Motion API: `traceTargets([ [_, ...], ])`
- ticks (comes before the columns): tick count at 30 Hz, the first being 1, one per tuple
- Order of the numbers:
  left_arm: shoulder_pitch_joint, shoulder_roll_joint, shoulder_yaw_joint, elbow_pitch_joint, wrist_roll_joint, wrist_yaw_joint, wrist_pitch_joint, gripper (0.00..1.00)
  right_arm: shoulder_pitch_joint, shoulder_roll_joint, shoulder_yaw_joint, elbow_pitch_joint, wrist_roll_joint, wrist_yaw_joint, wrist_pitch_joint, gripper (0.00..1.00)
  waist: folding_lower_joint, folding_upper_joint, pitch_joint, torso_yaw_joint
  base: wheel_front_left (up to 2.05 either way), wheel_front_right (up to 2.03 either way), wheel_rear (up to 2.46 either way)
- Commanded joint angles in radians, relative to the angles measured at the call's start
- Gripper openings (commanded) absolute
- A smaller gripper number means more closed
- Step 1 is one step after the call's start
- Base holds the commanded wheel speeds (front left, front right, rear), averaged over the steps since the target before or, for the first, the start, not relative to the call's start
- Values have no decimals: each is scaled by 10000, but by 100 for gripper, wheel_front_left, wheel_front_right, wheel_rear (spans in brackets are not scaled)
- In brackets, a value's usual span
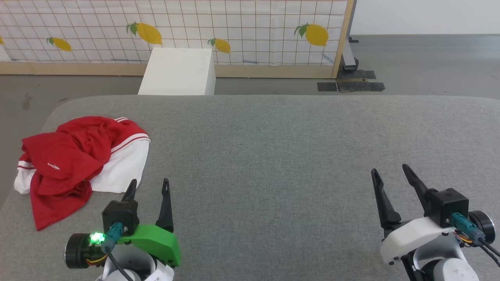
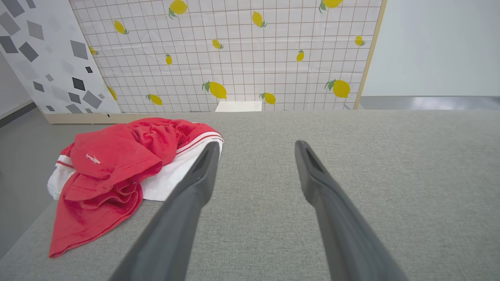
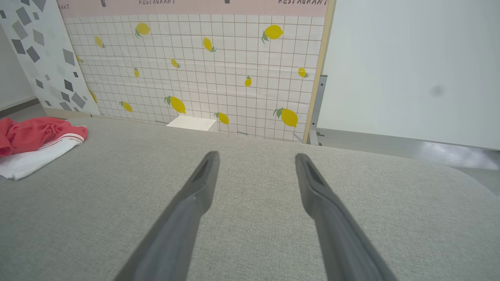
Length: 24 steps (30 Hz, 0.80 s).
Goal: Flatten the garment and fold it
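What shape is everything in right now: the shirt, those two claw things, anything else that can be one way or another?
Red jersey T-shirt with white sleeves: crumpled in a heap near the left edge of the grey fabric table, not flattened, not folded.
Left gripper: open, holding nothing.
Right gripper: open, holding nothing, over bare table.
Small light on the left wrist: lit green.

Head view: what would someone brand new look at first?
Probably the garment, a bright red-and-white crumpled heap on the left side of the grey table. Next, the open grippers at the bottom: the left gripper near the heap, the right gripper far from it. Behind stands a checked panel with yellow lemons.
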Motion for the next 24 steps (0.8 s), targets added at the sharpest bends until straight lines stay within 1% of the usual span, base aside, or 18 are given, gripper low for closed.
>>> traceTargets([
  [1, 31, -8, -53, 78, -113, 74, -124, 100, 188, 4, -46, 66, 133, -2, -124, 100, 0, 0, -2, 10, 0, 0, 0],
  [10, 61, 14, -97, 210, -266, 182, -308, 100, 235, 6, -99, 218, 278, -3, -306, 100, 0, 0, -18, 172, 0, 0, 0],
  [24, 259, 50, -136, 294, -492, 389, -600, 100, 369, 9, -133, 464, 593, -5, -599, 100, 0, 0, -49, 952, 0, 0, 0],
])
